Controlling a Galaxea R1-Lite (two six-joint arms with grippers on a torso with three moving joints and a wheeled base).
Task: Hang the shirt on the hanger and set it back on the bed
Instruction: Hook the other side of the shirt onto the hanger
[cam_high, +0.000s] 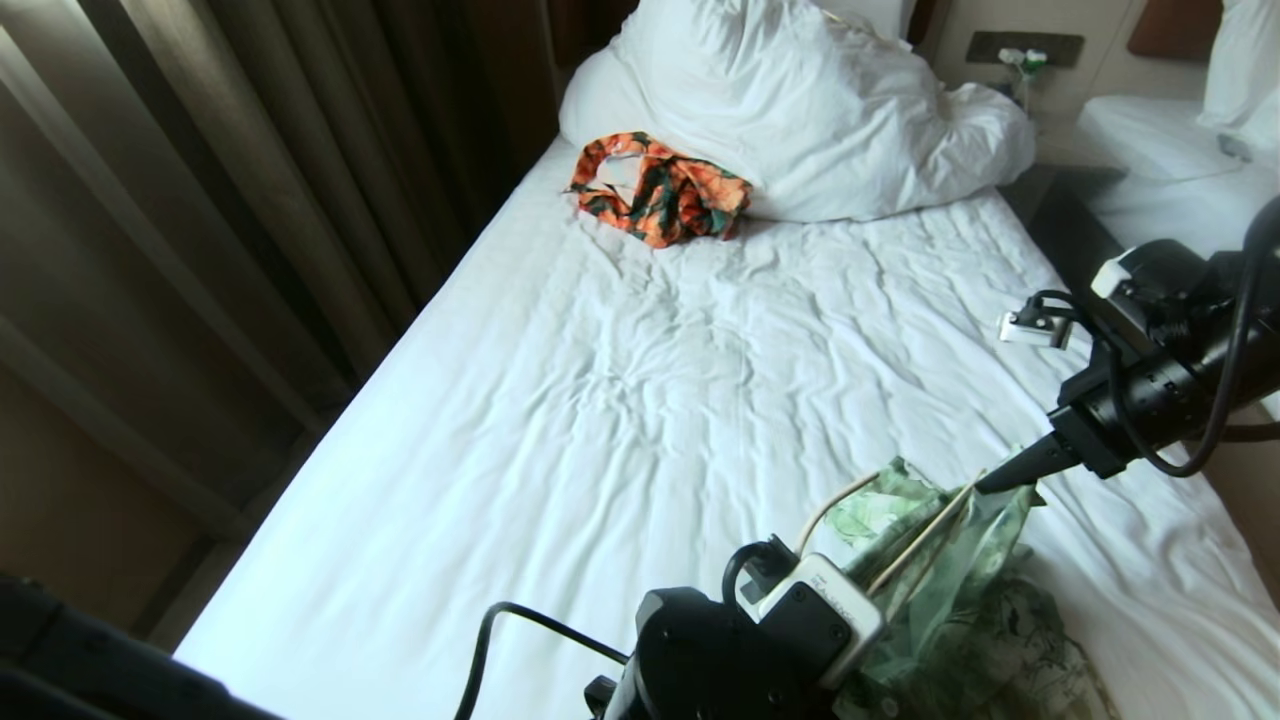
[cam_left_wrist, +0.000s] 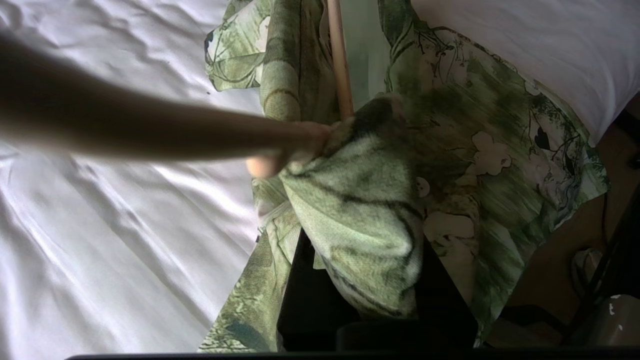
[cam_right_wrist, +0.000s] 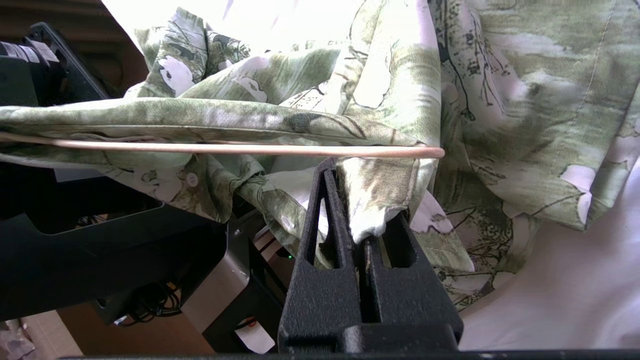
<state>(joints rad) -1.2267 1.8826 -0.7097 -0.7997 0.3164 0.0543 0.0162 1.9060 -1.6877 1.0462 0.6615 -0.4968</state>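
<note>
The light green flowered shirt (cam_high: 960, 600) hangs bunched over the near right corner of the bed (cam_high: 620, 400), held up between both grippers. The thin cream hanger (cam_high: 915, 555) is threaded into it, with its curved hook (cam_high: 826, 510) sticking out toward the left arm (cam_high: 740, 640). My right gripper (cam_right_wrist: 350, 172) is shut on a fold of the shirt (cam_right_wrist: 380, 200), just beneath a hanger rod (cam_right_wrist: 250, 148). My left gripper (cam_left_wrist: 362, 240) is shut with shirt cloth (cam_left_wrist: 360, 200) bunched between its black fingers (cam_left_wrist: 300, 290). Another hanger rod (cam_left_wrist: 340, 60) runs past it.
An orange-and-dark-green garment (cam_high: 660, 190) lies beside the big white pillow (cam_high: 800, 110) at the head of the bed. Curtains (cam_high: 250, 200) line the left side. A dark gap and a second white bed (cam_high: 1170, 160) are at the right.
</note>
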